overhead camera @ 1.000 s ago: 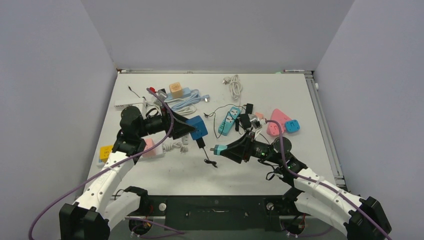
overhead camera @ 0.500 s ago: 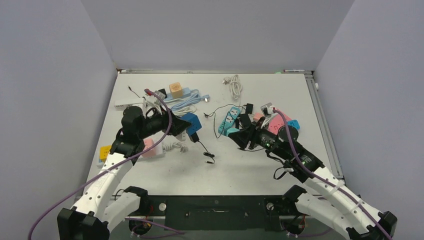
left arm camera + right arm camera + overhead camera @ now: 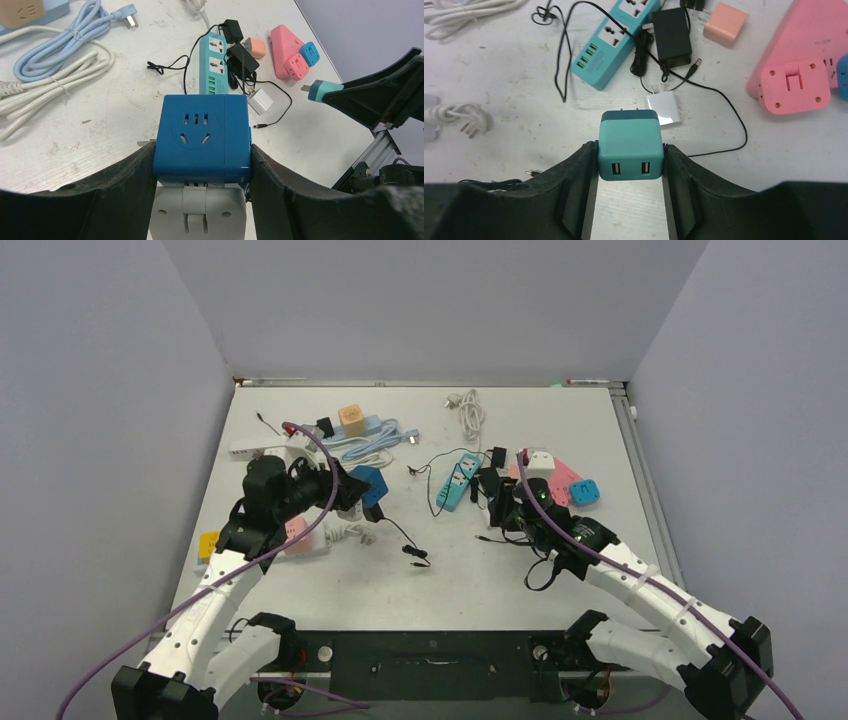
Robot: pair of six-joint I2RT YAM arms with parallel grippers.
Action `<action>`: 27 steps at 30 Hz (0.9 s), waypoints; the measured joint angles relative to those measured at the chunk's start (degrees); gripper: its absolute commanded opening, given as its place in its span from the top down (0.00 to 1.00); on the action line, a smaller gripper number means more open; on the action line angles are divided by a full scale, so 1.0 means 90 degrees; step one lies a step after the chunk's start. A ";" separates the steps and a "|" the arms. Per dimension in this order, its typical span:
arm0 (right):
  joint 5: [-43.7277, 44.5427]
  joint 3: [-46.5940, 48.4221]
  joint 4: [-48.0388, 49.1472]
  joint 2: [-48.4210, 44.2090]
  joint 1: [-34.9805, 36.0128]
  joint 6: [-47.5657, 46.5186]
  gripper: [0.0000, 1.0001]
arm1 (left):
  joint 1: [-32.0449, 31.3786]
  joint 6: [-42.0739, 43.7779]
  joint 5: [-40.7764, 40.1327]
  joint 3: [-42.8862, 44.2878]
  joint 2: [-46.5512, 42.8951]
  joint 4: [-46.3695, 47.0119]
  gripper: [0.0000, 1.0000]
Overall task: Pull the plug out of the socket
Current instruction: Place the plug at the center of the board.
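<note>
My left gripper (image 3: pixel 201 151) is shut on the socket, a blue cube (image 3: pixel 202 134) with outlet holes on its upper face, held above the table at centre left (image 3: pixel 370 483). A thin black cord (image 3: pixel 397 533) hangs from the cube down to the table. A white block (image 3: pixel 198 210) shows just beneath the cube; whether it is joined to it is unclear. My right gripper (image 3: pixel 629 150) is shut on the plug, a teal charger (image 3: pixel 629 144) with two USB ports, its prongs pointing away. The plug (image 3: pixel 322 92) is well apart from the socket, off to the right.
Below the right gripper lie a white charger (image 3: pixel 663 109), a teal power strip (image 3: pixel 616 40), a black adapter (image 3: pixel 671 37), a peach cube (image 3: pixel 725 21) and a pink socket block (image 3: pixel 796 85). Coiled blue and white cables (image 3: pixel 65 45) lie at the back left.
The right gripper has carried the teal plug to the right and toward the back, away from the blue cube. The left gripper has drawn the cube back to the left.
</note>
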 measured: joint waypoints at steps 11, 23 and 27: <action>0.0199 -0.0551 0.0627 0.1061 -0.0622 0.0068 0.95 | -0.0015 -0.0002 0.0024 0.0000 0.0005 0.0000 1.00; -0.0243 -0.0889 0.1678 0.1875 -0.1469 -0.0029 0.94 | -0.0044 -0.0005 0.0053 0.0002 0.0005 0.0000 1.00; -0.0350 -0.0920 0.2004 0.2222 -0.1545 -0.0027 0.94 | -0.0051 -0.0005 0.0066 0.0002 0.0005 -0.0002 1.00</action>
